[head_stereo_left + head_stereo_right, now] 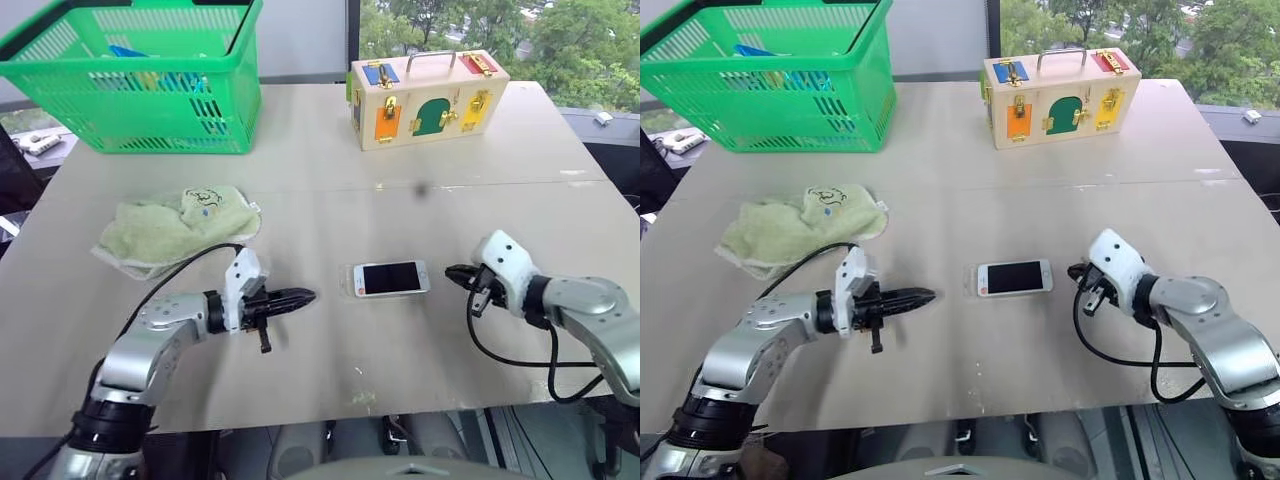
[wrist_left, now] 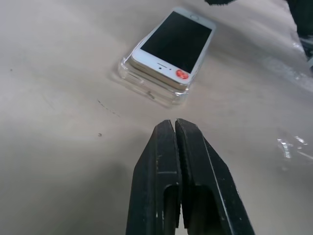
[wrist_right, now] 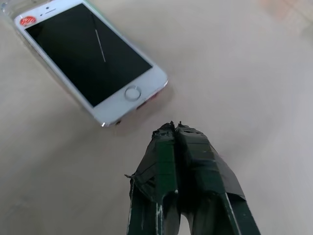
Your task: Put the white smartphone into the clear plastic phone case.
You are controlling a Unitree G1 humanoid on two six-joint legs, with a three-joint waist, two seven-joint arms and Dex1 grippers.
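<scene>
Jaws both clenched, empty | white smartphone [image 1: 391, 278] red sticker, writing unreadable

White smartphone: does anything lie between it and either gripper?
Nothing visible. Bare table separates the shut left gripper and shut right gripper from the white smartphone, which lies on the clear plastic phone case.

phones: 1 — white smartphone [image 1: 391, 278]
cases: 1 — clear plastic phone case [image 2: 146, 87], under the phone
grippers: 2 — left gripper [image 1: 308, 296], right gripper [image 1: 451, 272]
baskets: 1 — green basket [image 1: 140, 125]
cloths: 1 — pale green cloth [image 1: 175, 228]
wooden lock boxes: 1 — lock box [image 1: 428, 98]
tables: 1 — table [image 1: 330, 190]
</scene>
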